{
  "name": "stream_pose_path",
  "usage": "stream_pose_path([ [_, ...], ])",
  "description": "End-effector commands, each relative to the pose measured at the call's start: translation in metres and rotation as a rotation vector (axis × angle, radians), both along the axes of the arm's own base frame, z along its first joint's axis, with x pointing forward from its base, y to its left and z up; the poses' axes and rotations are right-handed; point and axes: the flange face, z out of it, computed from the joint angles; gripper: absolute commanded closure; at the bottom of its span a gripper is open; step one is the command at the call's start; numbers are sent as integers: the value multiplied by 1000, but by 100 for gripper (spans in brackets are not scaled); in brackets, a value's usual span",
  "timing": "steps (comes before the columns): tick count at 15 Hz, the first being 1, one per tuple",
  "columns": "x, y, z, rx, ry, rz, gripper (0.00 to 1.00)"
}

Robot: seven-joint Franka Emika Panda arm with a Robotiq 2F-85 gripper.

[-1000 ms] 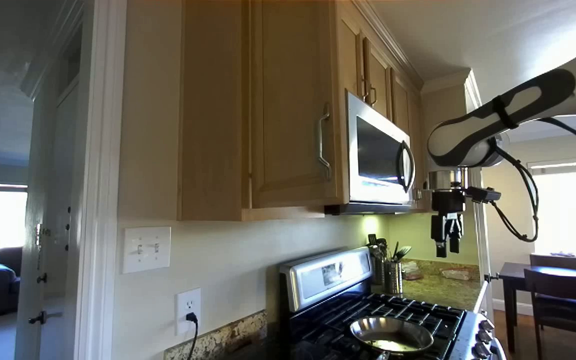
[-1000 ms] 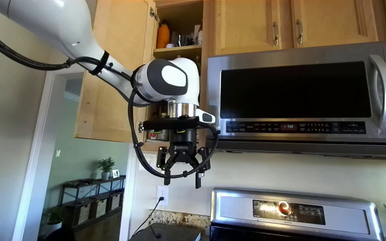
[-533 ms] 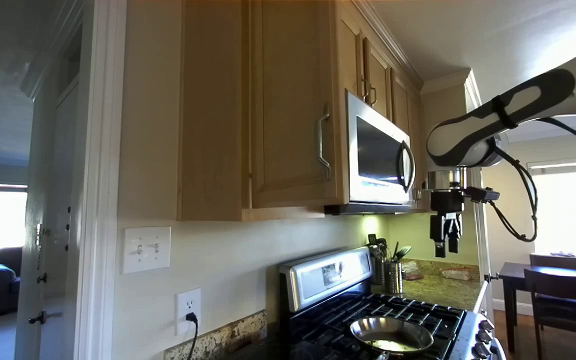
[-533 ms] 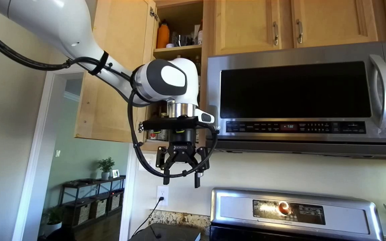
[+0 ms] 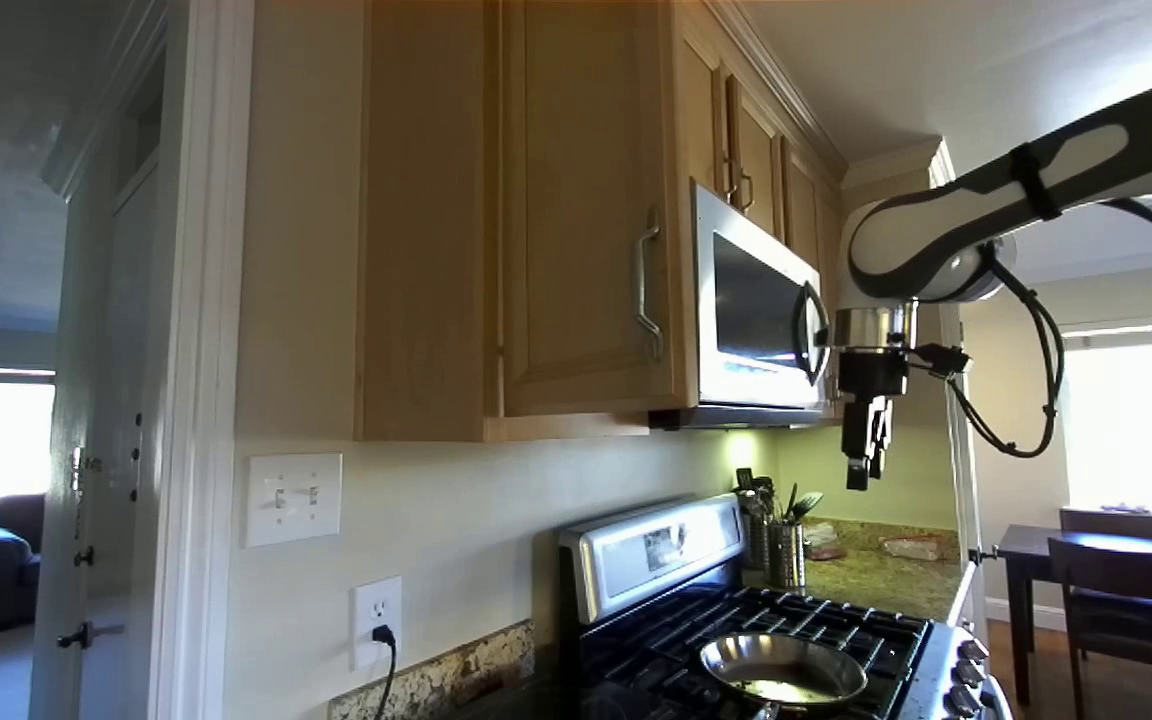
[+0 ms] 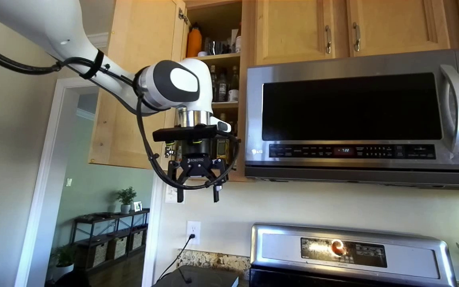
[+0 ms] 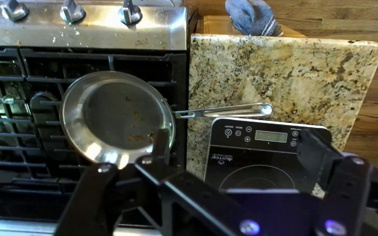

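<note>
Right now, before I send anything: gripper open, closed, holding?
Black two-fingered Robotiq gripper: open, fingers spread apart, nothing held.

The gripper point(image 6: 198, 196) moved: in both exterior views it shifted toward a point between ten and eleven o'clock. In an exterior view its fingers point(image 5: 857, 474) lined up more nearly one behind the other. In an exterior view more bottles point(image 6: 222, 89) emerged on the arm's point(image 6: 175, 83) three o'clock side, and the logo point(image 6: 256, 151) at the microwave's point(image 6: 349, 107) eight o'clock came clear.
</note>
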Motion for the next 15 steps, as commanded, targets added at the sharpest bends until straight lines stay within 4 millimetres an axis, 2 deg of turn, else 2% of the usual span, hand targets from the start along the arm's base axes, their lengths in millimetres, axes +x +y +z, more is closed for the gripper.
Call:
stream_pose_path([
  [1,-26,34,19,20,-80,120,0],
  [3,-38,52,31,51,-121,173,0],
  [6,-69,67,56,126,-202,273,0],
  [11,-107,93,79,192,-316,399,0],
  [12,-110,96,82,187,-329,406,0],
  [13,-95,91,85,165,-296,362,0],
  [15,-104,95,88,167,-313,379,0],
])
